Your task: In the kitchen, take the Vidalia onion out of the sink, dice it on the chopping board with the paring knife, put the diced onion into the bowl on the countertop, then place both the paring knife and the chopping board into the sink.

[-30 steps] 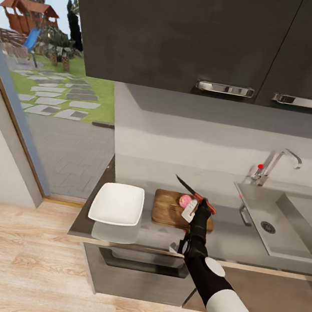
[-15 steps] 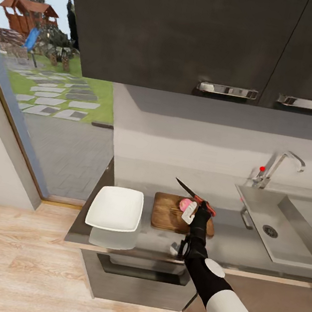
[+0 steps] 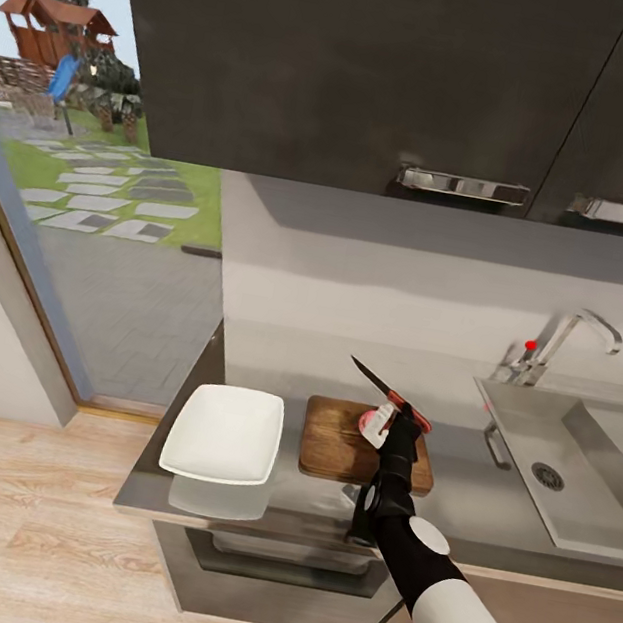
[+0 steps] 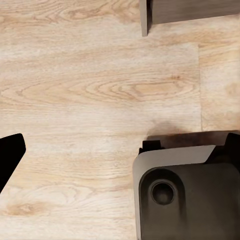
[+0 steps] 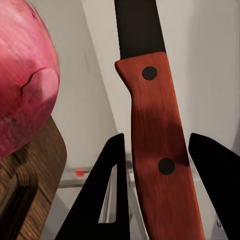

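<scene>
The paring knife (image 5: 155, 145) is clamped by its red handle in the right gripper (image 3: 401, 420), blade angled up over the chopping board (image 3: 335, 442). The onion (image 3: 372, 421) is sat on that board, just beside the gripper. Left claw's state can't be told.

1. We are looking at a home kitchen: a grey countertop (image 3: 486, 483) runs along a pale wall, with dark wall cupboards (image 3: 372, 68) above it carrying long metal handles (image 3: 462, 186).
2. We see a stainless steel sink (image 3: 569, 466) set into the countertop, with a drain and a curved tap (image 3: 565, 344) that has a red marker on it.
3. On the countertop we see a wooden chopping board (image 3: 340, 443) and a white bowl (image 3: 225, 434), ordinary cooking things.
4. The floor is pale wood planking (image 4: 100, 90).
5. At the left a large window or glass door (image 3: 93, 163) gives onto a garden with grass, stepping stones and a wooden play structure, which suggests a house.
</scene>
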Robot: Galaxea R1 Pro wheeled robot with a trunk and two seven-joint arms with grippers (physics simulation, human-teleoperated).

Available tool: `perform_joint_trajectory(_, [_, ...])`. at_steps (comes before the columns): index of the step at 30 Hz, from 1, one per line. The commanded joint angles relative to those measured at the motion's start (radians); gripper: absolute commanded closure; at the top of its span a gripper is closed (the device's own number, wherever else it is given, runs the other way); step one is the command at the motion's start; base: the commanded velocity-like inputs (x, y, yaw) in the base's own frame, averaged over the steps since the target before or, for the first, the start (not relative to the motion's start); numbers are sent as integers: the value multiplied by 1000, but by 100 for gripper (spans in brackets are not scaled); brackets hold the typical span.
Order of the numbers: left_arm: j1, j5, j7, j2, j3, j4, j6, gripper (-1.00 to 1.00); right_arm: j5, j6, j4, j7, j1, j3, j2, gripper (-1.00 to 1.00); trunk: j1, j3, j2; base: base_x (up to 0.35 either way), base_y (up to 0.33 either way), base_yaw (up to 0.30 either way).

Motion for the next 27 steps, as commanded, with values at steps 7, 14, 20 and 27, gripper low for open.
perform_joint_trajectory(7, [0,3,6,0,-9,-1,-1,-100,8,-1,0,-3,-1,4,1,100,1,-2,-2,2,0,0])
perform_joint_trajectory(14, [0,3,6,0,-9,-1,-1,-100,9,-2,0,-4,-1,5,3,100,1,-2,-2,0,0,0])
perform_joint_trajectory(20, [0,3,6,0,-9,-1,-1,-100,8,-2,2,-4,-1,6,2,100,1,-2,-2,0,0,0])
perform_joint_trajectory(27, [0,2,6,-1,-9,-1,-1,-100,7,-2,30,-4,-1,6,2,100,1,-2,-2,-102,0,0])
